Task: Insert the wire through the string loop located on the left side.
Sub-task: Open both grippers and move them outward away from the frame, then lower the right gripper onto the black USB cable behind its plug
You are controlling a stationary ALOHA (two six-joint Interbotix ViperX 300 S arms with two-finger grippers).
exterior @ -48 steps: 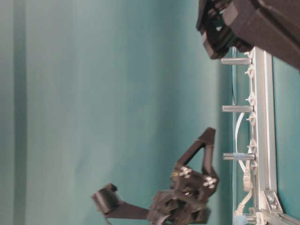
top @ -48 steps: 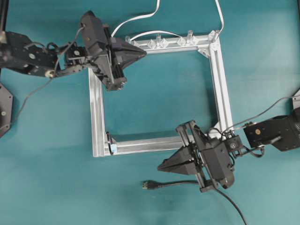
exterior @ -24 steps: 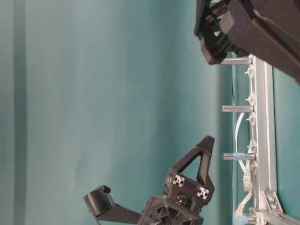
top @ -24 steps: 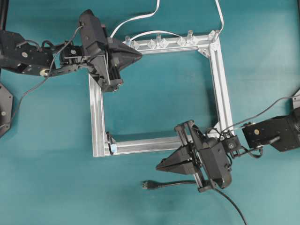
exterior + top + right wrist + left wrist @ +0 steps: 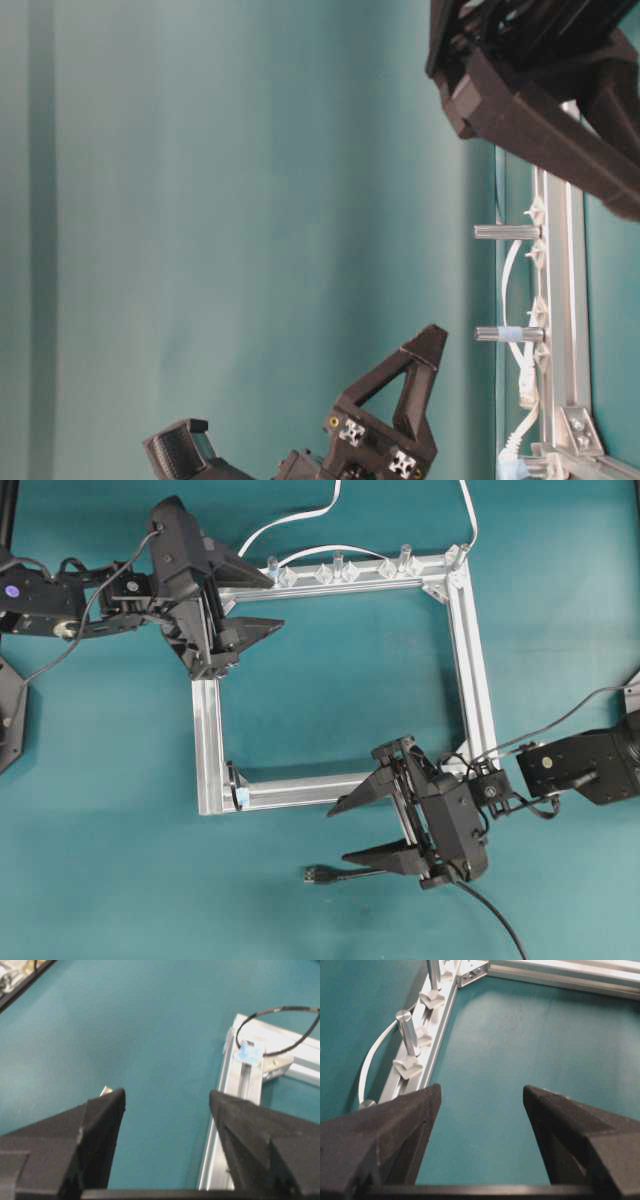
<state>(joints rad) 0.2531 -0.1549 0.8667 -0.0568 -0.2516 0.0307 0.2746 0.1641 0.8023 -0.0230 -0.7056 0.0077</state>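
Both tools have just spread from fully closed to wide, and neither holds anything. My right tool (image 5: 350, 830) sits at the near side of the teal surface (image 5: 100, 830), its two black fingers splayed, one over the near bar of the square silver aluminium frame (image 5: 470, 660) and the other lying just above the long thin black wire (image 5: 360, 873) with its small rectangular plug (image 5: 314, 875), which rests flat on the surface, not gripped. I read the opening as preparation for a pickup, so the task is at its very start. The tiny dark string loop with its pale-blue tab (image 5: 248, 1052) is fixed at the frame's near-left corner, left of my right tool and well apart from the plug. My left tool (image 5: 258, 602), also wide, has pulled back leftward and now hovers over the frame's far-left corner, reaching in from the left with its fingers pointing right across the frame's interior; its wrist view shows only bare surface between the fingers. The right arm stretches in from the right edge, wrist tipped down toward the wire.
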